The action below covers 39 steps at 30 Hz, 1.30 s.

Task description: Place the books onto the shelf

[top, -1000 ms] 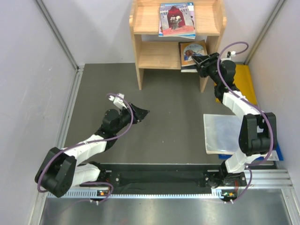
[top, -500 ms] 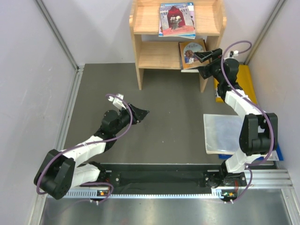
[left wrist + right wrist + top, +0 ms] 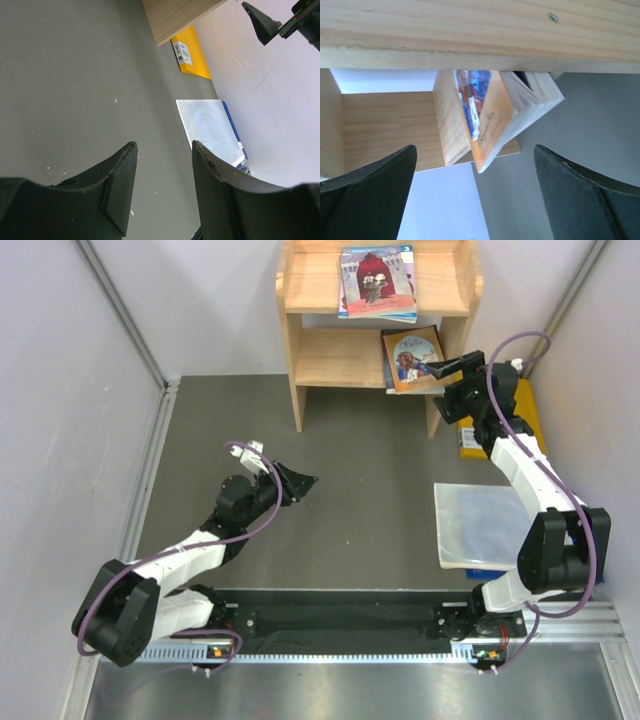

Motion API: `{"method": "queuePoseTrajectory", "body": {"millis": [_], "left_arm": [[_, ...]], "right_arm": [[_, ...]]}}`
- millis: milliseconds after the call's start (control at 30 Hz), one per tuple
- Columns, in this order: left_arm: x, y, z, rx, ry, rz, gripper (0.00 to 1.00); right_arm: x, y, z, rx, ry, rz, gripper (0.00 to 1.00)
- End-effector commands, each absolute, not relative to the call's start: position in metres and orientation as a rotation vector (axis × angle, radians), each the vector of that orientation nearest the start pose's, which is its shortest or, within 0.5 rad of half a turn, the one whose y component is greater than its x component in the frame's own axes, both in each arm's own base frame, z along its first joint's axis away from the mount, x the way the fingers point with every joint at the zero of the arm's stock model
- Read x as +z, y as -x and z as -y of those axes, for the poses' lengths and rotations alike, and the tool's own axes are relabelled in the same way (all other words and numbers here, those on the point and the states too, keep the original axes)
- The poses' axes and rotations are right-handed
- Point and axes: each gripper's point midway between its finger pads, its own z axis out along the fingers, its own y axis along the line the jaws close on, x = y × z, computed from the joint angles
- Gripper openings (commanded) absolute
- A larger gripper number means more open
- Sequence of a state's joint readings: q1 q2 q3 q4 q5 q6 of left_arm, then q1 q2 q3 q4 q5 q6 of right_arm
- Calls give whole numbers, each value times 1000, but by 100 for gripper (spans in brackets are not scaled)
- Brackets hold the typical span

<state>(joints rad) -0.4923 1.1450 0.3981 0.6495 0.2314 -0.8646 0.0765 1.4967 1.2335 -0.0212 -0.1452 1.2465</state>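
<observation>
Orange book (image 3: 412, 358) flat on lower tier of shelf (image 3: 310, 285), right end, near corner hanging past the front edge; seen tilted in right wrist view (image 3: 487, 120), poking out below the wooden board; red-covered book (image 3: 377, 275) on top tier, lying on light blue book (image 3: 400, 312); dark blue book (image 3: 596, 573) down on table, mostly hidden under plastic sheet (image 3: 480, 525). Right gripper (image 3: 447, 380) just beside orange book's overhanging corner, jaws spread wide either side of it, not touching, gripping nothing; yellow folder (image 3: 522, 412) on table below that arm, beside shelf's right panel. Left gripper (image 3: 305, 482) well apart from shelf, low over grey table (image 3: 370, 480), jaws about half open, nothing between fingers (image 3: 117, 185).
</observation>
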Motion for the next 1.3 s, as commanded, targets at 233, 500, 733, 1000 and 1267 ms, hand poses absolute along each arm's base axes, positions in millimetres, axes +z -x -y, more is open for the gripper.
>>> {"method": "queuePoseTrajectory", "body": {"millis": [233,500,733,1000,1267], "left_arm": [[182,-285,238,-1213,121,-1794,53],[175,-285,240,-1212,119,-1811,52],[170,-286,241,-1215,121,-1822,52],[169,-285,240,-1216,122,-1823,52],[170,-284,238,-1212,126,-1818,52]], "right_arm": [[281,-461,-122,1014,-873,-1854,100],[285,-438,-128,889,-677,-1862,100],[271,-421,-144,789,-521,-1924,80],[268,-428,-159,768,-468,-1950,23],[261,-456,-165,728,-470,-1975,14]]}}
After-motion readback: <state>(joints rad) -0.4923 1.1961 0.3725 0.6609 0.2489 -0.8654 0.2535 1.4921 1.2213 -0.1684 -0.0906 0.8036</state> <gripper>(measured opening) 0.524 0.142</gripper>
